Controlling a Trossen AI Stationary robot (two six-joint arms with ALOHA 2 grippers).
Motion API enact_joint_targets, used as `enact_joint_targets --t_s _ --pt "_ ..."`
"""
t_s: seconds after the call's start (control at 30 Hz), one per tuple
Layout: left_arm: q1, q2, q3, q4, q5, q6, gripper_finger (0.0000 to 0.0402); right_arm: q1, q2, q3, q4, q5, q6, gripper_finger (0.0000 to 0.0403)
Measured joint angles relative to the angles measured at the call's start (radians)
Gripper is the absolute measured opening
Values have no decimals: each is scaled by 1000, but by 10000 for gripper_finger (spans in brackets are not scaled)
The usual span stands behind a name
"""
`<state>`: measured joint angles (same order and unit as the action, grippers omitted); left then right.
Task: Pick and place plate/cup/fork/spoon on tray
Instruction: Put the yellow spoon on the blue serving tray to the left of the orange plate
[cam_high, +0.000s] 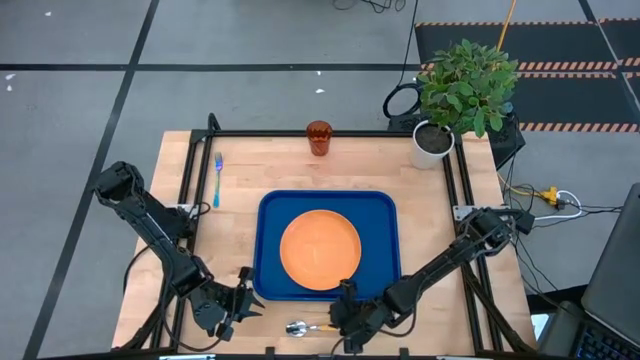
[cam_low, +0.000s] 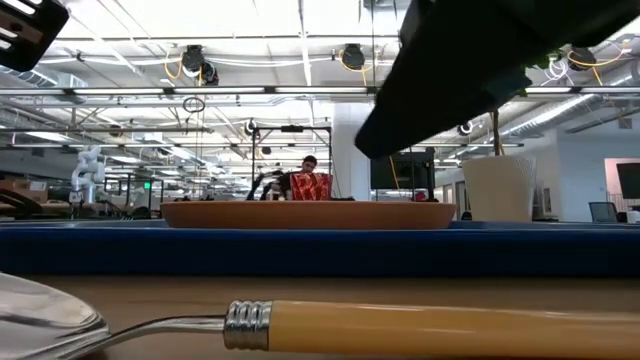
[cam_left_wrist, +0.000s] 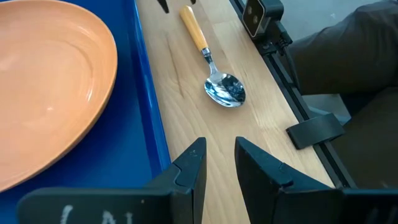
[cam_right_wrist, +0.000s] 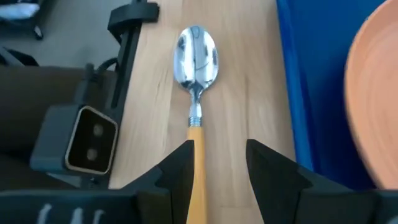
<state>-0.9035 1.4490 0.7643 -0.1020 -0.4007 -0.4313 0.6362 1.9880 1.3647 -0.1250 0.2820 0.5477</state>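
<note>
The orange plate (cam_high: 320, 250) lies on the dark-blue tray (cam_high: 268, 215) in the middle of the table. The reddish cup (cam_high: 319, 137) stands at the far edge. The light-blue fork (cam_high: 217, 178) lies flat on the wood left of the tray. The spoon (cam_right_wrist: 195, 74) lies flat between the tray and the near edge, bowl toward the left. My right gripper (cam_right_wrist: 221, 155) hangs open over the orange handle (cam_right_wrist: 196, 155), which runs beneath the gap close to one finger. My left gripper (cam_left_wrist: 221, 165) is open and empty beside the tray's near left corner, pointing at the spoon (cam_left_wrist: 214, 68).
A white pot with a green plant (cam_high: 455, 95) stands at the far right corner. Black frame rails (cam_high: 190, 190) run along the table's sides. A small camera block (cam_right_wrist: 90, 140) sits on the near edge by the spoon. Bare wood lies left and right of the tray.
</note>
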Motion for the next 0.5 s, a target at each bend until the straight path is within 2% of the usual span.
enact_joint_targets --t_s 0.13,0.27,0.37,0.5 --pt "0 0 0 -1 1 0 88 -9 2 19 -16 0 -44 135" --pt "0 0 0 -1 3 4 88 -32 31 110 -75 0 -129 135" --pt "0 0 0 0 3 -10 88 -52 87 227 -165 -31 -188 135" --pt "-1 0 0 -1 3 -23 88 -62 202 428 -370 -52 -232 135"
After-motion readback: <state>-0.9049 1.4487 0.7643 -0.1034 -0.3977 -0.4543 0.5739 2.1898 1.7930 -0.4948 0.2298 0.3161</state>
